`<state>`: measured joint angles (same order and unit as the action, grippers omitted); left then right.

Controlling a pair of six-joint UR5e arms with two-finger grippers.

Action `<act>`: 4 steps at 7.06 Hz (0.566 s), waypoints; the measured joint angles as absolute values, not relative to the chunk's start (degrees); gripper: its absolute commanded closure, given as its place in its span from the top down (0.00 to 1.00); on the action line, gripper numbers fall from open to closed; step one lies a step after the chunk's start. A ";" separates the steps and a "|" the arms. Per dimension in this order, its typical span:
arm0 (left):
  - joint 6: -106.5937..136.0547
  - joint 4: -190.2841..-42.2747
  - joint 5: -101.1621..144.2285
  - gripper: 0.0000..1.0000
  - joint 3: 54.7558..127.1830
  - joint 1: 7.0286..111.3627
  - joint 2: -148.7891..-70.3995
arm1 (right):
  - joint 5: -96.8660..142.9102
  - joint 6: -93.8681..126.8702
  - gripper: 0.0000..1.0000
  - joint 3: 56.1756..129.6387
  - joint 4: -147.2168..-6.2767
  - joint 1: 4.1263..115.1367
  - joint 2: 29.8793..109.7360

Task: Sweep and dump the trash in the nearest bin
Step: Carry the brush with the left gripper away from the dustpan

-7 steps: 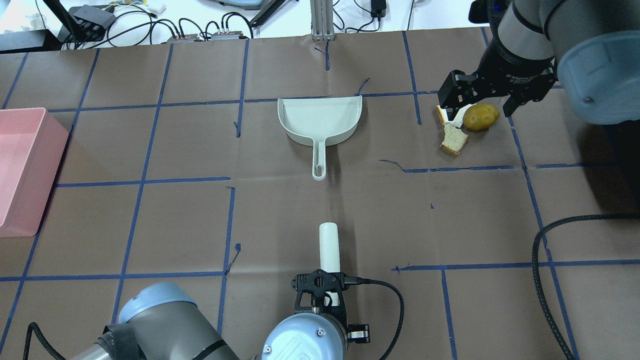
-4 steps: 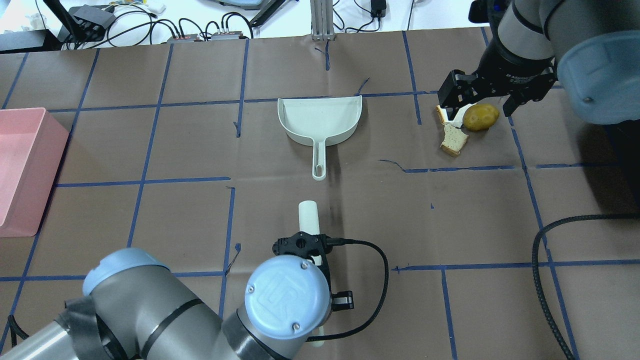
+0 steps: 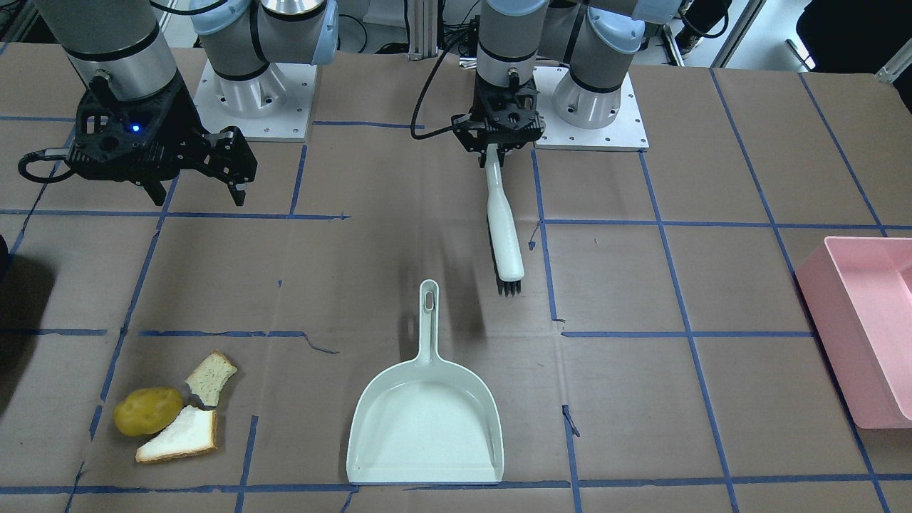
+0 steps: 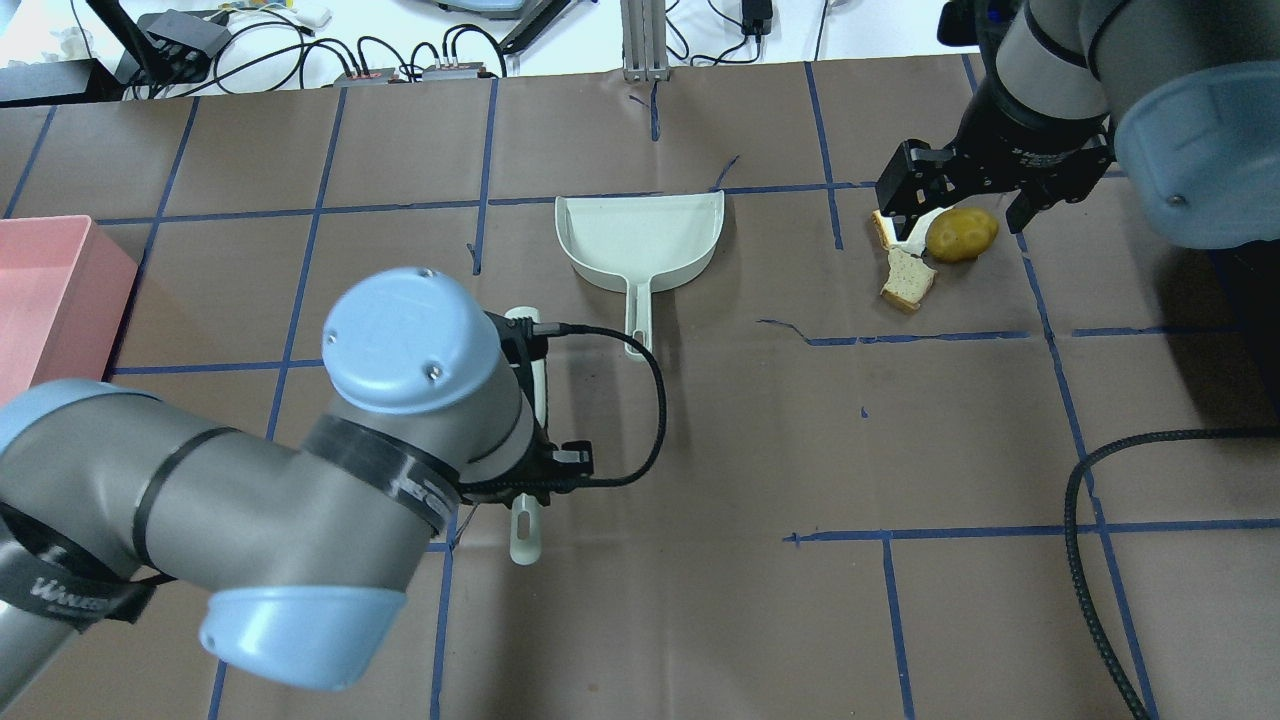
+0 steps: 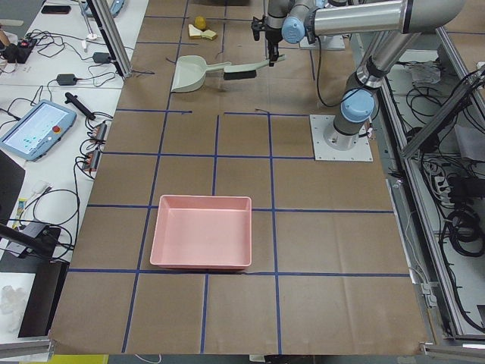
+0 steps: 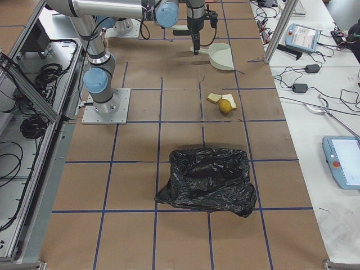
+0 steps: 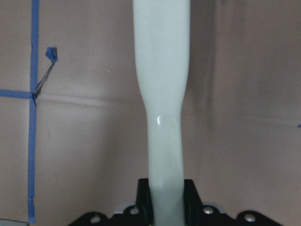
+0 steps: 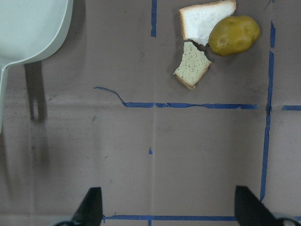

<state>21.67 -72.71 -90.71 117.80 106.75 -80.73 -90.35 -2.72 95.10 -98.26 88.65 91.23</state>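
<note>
Trash (image 3: 167, 415): apart from dustpan (image 3: 426, 427). Left end effector (image 3: 499, 146) grips brush (image 3: 503, 228); right end effector (image 3: 197, 192) spread. Plant bristles (image 3: 509, 288) beyond trash.

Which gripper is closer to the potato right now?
Right. The right gripper hovers open above the table close by the potato; the left gripper, holding the brush, is farther off, beyond the dustpan handle.

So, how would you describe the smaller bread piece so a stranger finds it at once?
Start at the dustpan in mid-table; on the robot's right of it lie a potato and two bread pieces. It is the piece nearest the robot: smaller, darker and speckled, while the other slice is plain white.
</note>
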 measured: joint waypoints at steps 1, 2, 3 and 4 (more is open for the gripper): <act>15.26 -75.74 -90.66 0.04 115.09 101.73 -81.46 | -90.35 -2.73 1.00 95.10 -98.26 88.65 91.23; 10.09 -78.31 -90.57 0.04 112.64 97.72 -82.36 | -90.35 -2.72 1.00 95.10 -98.24 88.65 91.23; 6.33 -80.07 -90.49 0.05 110.44 94.40 -83.92 | -90.35 -2.73 1.00 95.07 -98.20 88.65 91.22; 3.42 -81.07 -90.57 0.05 108.32 91.91 -85.65 | -90.31 -2.72 1.00 95.04 -98.18 88.57 91.18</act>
<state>3.42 -81.07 -90.57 108.32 91.91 -85.65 -90.31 -2.72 95.04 -98.18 88.57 91.18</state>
